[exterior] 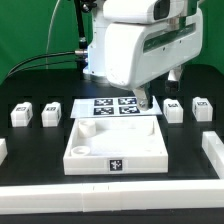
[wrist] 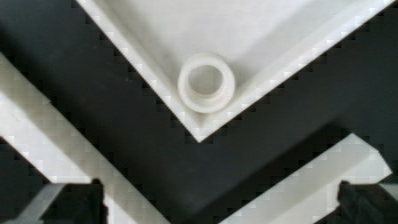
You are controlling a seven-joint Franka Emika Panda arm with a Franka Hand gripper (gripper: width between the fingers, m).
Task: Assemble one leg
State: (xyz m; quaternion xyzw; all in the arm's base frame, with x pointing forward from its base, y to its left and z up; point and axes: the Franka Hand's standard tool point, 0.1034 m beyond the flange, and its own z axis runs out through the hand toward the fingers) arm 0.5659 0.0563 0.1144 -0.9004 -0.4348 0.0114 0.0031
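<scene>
Four legs, small white posts with marker tags, lie on the black table: two at the exterior view's left (exterior: 20,113) (exterior: 50,114) and two at its right (exterior: 173,109) (exterior: 202,108). The big white square panel (exterior: 100,150) lies in the middle. My gripper (exterior: 143,101) hangs by the panel's front right corner, open and empty, apart from every leg. In the wrist view the gripper (wrist: 217,205) shows dark fingertips (wrist: 71,205) far apart, with a corner of the panel (wrist: 143,40) and its round socket (wrist: 206,82) beyond them. No leg shows in the wrist view.
The marker board (exterior: 112,106) lies just behind the panel. White rails border the table at the front (exterior: 110,195) and at the exterior view's right (exterior: 212,150). The arm's white body (exterior: 130,45) fills the space above the marker board.
</scene>
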